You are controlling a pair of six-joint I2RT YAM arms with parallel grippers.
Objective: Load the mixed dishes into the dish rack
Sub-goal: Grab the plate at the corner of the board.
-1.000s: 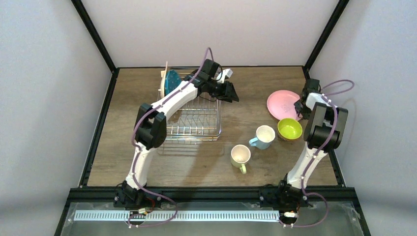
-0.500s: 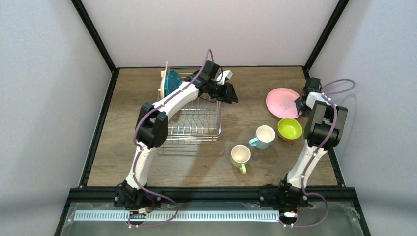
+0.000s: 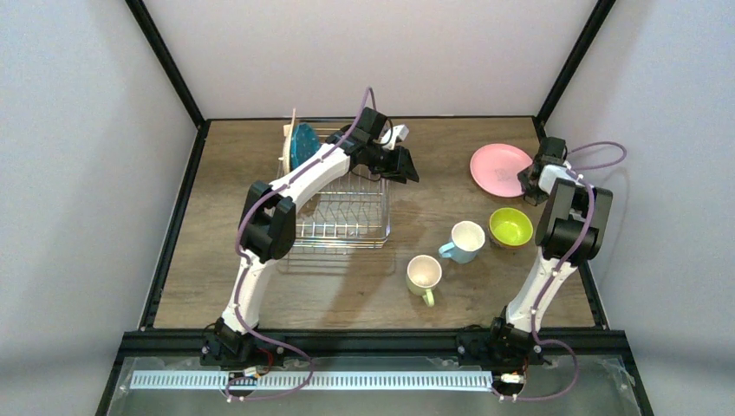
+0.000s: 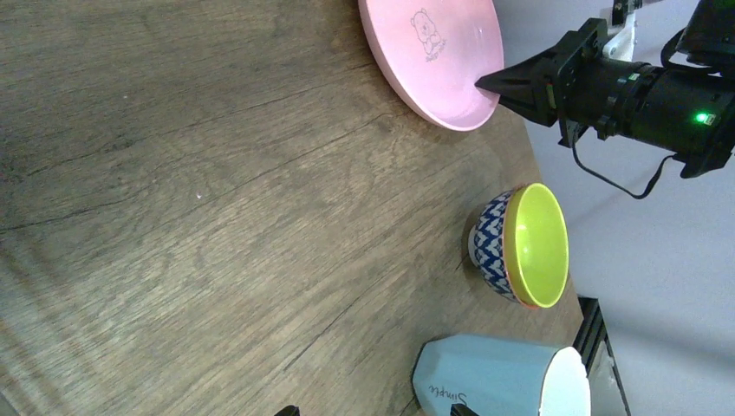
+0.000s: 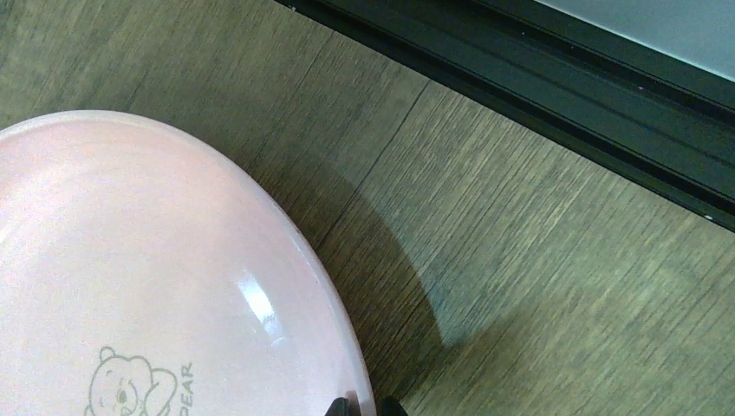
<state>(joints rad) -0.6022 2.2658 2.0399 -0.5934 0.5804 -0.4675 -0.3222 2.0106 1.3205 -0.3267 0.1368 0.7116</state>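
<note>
Yellow-green mug (image 3: 424, 275): upright on the table (image 3: 433, 195), nearest the arm bases.
Light-blue mug (image 3: 466, 241): just beyond it, beside the bowl (image 3: 510, 227), both upright.
Dish rack (image 3: 347, 228): left of the mugs, with the teal plate (image 3: 303, 145) and tan plate (image 3: 287, 147) on edge at its far end.
Left gripper (image 3: 407, 167): fingers spread wide, hovering beside the rack's far right corner.
Right gripper (image 4: 484, 84): pinching the pink plate (image 3: 498, 167) by its right rim, at the table's far right.

pink round plate (image 3: 500, 169) now lifted off the tabletop (image 3: 433, 199), gap opened to the lime-inside bowl (image 3: 510, 227), right gripper (image 4: 485, 84) jaws narrowed from wide onto the plate's rim
</note>
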